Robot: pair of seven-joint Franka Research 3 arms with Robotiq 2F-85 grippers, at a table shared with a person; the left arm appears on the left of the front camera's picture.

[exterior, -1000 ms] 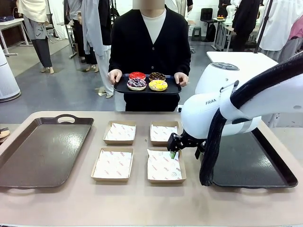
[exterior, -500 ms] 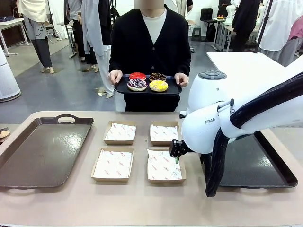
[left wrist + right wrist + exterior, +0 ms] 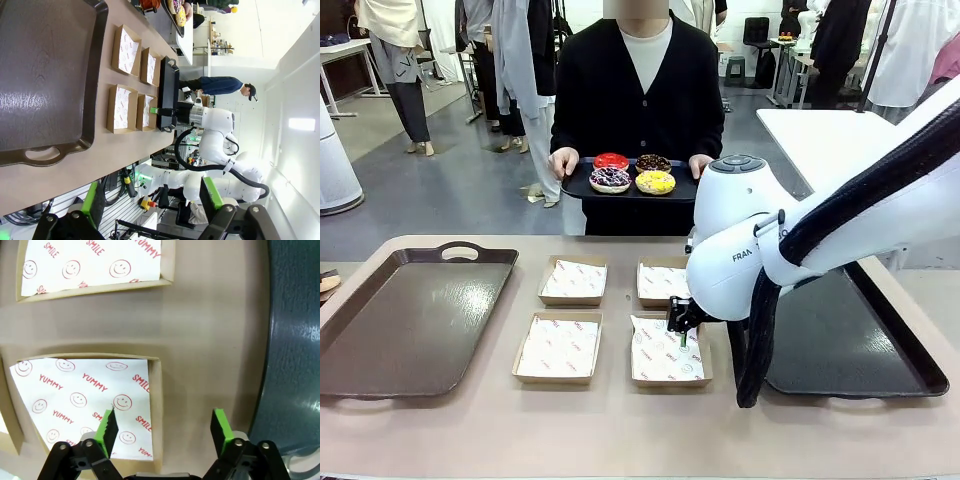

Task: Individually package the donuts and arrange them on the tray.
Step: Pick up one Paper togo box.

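Right wrist view has my right gripper (image 3: 164,422) straddling the right wall of the near-right shallow cardboard box (image 3: 155,390). One green pad (image 3: 107,426) hangs over its white paper liner printed with red smileys (image 3: 75,395), and the other hangs over the bare tan tabletop (image 3: 210,340) outside the box. My fingers stand apart with the wall between them, gripping nothing. Past the outer finger, a strip of bare table runs to the curved rim of the dark rectangular plastic tray (image 3: 295,340). Ahead, a band of bare table separates this box from the far-right cardboard box (image 3: 168,270).

From the front, the four boxes form a two-by-two block with narrow gaps between them. The block sits between the brown handled tray (image 3: 410,330) on my left and the dark tray. Open tabletop lies along the near edge. My left gripper (image 3: 150,195) hangs with its fingers wide apart and nothing between them, well apart from the boxes, past the brown tray's handle end.

The yellow-glazed ring donut (image 3: 654,181), red-glazed donut (image 3: 610,160), chocolate sprinkled donut (image 3: 652,162) and purple sprinkled donut (image 3: 609,177) lie together on a small black tray (image 3: 578,187). The person's hands (image 3: 562,160) hold it beyond the far edge of the table.
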